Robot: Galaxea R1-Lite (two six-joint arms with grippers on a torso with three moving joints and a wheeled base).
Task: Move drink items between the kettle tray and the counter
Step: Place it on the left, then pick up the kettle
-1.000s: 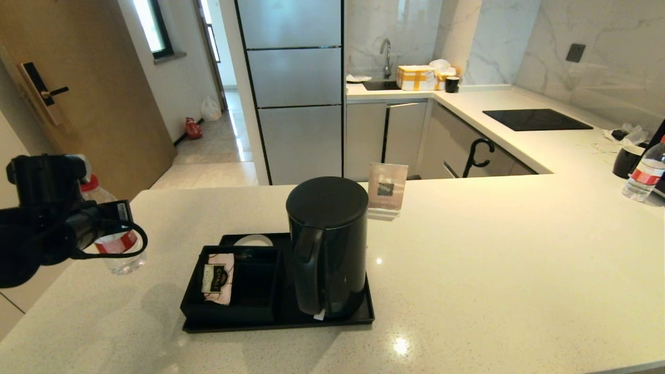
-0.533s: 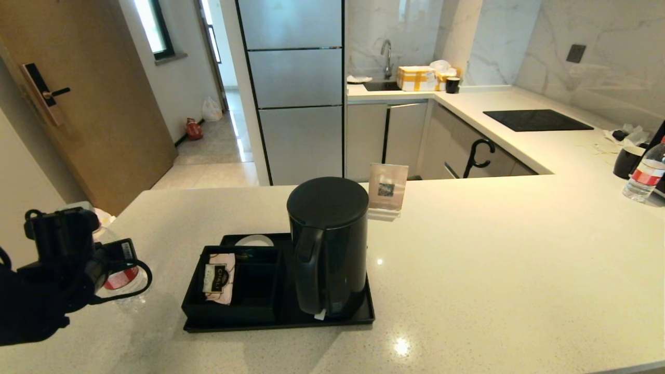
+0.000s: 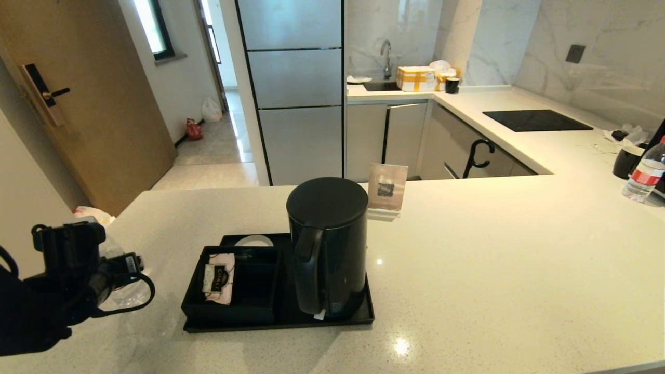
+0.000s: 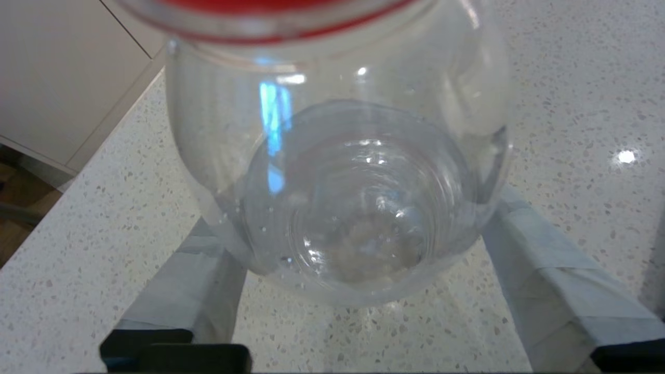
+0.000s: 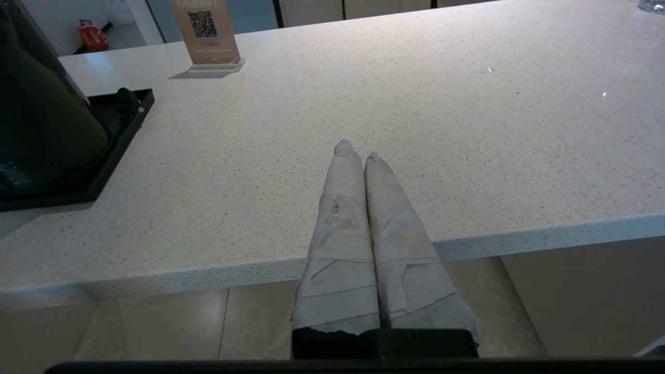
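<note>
The left gripper (image 3: 111, 272) has lowered, jaws around the water bottle (image 4: 337, 182).

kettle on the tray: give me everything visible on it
The kettle is a tall black cylinder with a matte, plastic-looking shell, a flat round lid that is shut, and a loop handle on the side facing the camera. A small pale tag or label pokes out at its foot. It stands upright at the right end of the black tray, beside the compartment box. No gripper touches it. Whether it sits on a base cannot be seen.
</note>
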